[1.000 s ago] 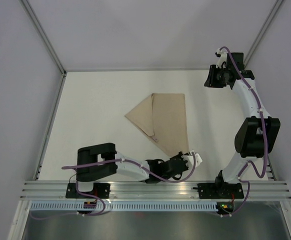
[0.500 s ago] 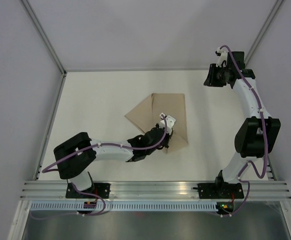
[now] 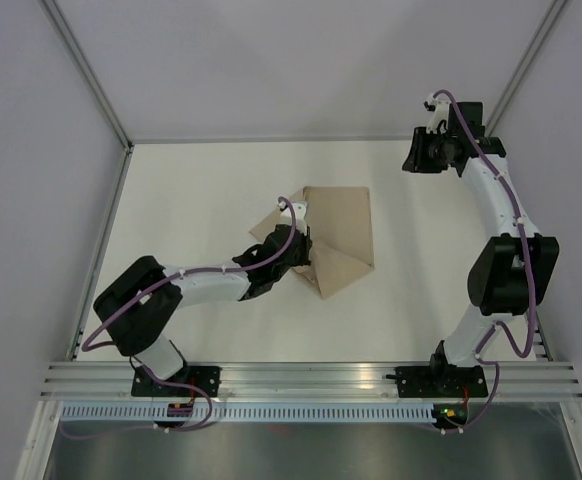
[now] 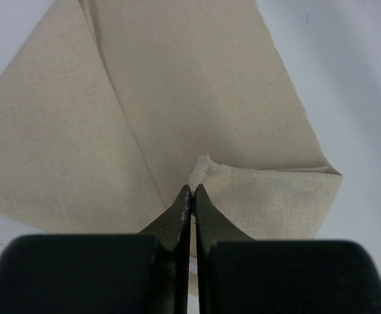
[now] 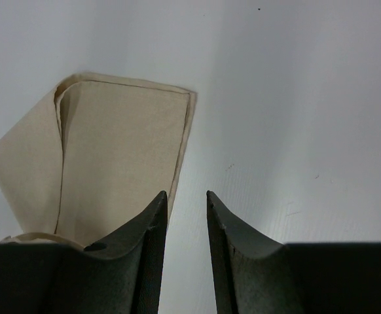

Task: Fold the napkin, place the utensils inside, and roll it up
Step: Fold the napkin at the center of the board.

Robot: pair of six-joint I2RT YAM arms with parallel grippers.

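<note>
Now, your left gripper (image 4: 192,190) pinched shut on a folded-over corner of the napkin (image 4: 197,85), cloth spreading beyond its tips, your right gripper (image 5: 186,194) slightly parted, well apart from the napkin.

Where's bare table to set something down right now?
The table is bare from the napkin out to the left rail, along the far strip behind the napkin, and in the near-right patch between napkin and right arm. It is crowded at the napkin's left side, where the left claw pinches a folded corner.
</note>
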